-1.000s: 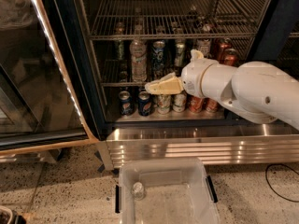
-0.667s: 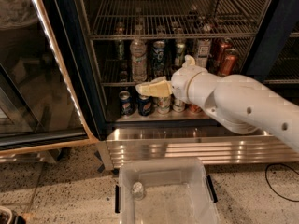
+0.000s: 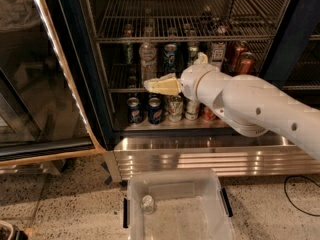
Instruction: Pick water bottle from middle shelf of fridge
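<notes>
While the water bottle (image 3: pixel 148 59) stands on the middle shelf (image 3: pixel 120 90), the pincer (image 3: pixel 148 85) hovers just below it, fully open.

The tool (image 3: pixel 150 85) sits just before the water bottle (image 3: pixel 148 58) on the middle shelf (image 3: pixel 118 90).

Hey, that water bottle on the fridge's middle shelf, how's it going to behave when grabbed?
The water bottle is tall and narrow on the wire middle shelf, so a nudge would probably tip it against the neighbouring cans. Its clear plastic wall likely flexes under a squeeze. The end effector is right in front of its base.
</notes>
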You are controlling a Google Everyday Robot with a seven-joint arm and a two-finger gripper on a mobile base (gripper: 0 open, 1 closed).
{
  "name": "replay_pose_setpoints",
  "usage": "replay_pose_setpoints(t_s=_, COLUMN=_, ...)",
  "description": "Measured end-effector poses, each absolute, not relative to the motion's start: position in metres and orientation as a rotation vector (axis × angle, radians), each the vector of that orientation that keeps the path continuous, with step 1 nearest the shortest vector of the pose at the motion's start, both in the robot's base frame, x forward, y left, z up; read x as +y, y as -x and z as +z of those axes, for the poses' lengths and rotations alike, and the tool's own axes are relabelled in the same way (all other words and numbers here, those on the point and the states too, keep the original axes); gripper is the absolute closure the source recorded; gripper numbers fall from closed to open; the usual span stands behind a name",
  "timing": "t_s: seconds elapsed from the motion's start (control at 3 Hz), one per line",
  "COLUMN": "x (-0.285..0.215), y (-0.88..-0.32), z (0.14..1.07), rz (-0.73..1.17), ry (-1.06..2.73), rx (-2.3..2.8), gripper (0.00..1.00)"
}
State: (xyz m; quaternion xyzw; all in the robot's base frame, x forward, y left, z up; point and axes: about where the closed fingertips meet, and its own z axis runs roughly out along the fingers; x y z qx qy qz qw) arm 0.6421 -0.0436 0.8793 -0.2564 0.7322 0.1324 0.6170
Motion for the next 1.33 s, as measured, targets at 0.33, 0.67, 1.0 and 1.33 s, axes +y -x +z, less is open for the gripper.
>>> replay_pose_setpoints(t_s=0.33, x=-0.031, y=-0.647, z=0.88, rz=0.328, ry=0.568, rx=1.644, gripper=0.0)
replay_pose_setpoints(t_s=0.67, x=-0.007, y=-0.662, z=0.881, rz=0.359, ry=0.499, rx=1.571, gripper=0.0)
replay_pose_setpoints(t_s=1.0, x=0.015, y=-0.674, z=0.884, rz=0.369, ry=0.459, rx=1.522, gripper=0.0)
replay_pose_setpoints(t_s=1.33, x=0.031, y=-0.684, z=0.884, rz=0.378, ry=0.456, rx=1.501, gripper=0.0)
